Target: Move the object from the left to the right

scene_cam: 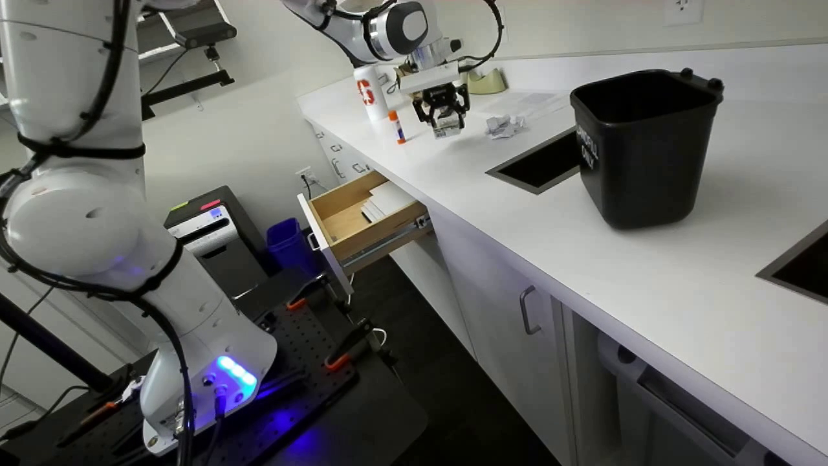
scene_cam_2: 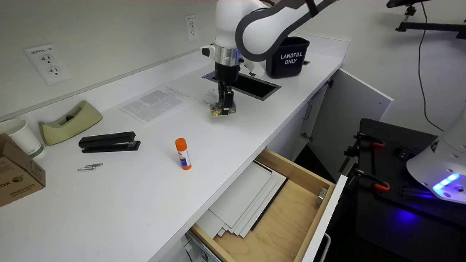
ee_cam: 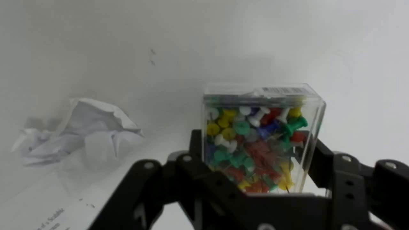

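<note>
The object is a clear plastic box of coloured push pins (ee_cam: 255, 137). It also shows in both exterior views, at the jaws (scene_cam: 448, 127) and over the white counter (scene_cam_2: 216, 110). My gripper (ee_cam: 257, 147) is shut on the box, with one black finger on each side of it. The gripper also shows in both exterior views (scene_cam: 444, 115) (scene_cam_2: 225, 103). The box appears to hang a little above the counter; the exact gap is hard to tell. The lower end of the box is hidden behind the gripper body in the wrist view.
Crumpled paper (ee_cam: 92, 131) (scene_cam: 504, 126) lies beside the box. A glue stick (scene_cam_2: 183, 154), stapler (scene_cam_2: 108, 142) and tape dispenser (scene_cam_2: 71, 122) stand on the counter. A rectangular opening (scene_cam: 543, 162) and a black landfill bin (scene_cam: 640, 155) are beyond. A drawer (scene_cam_2: 291, 218) is open below.
</note>
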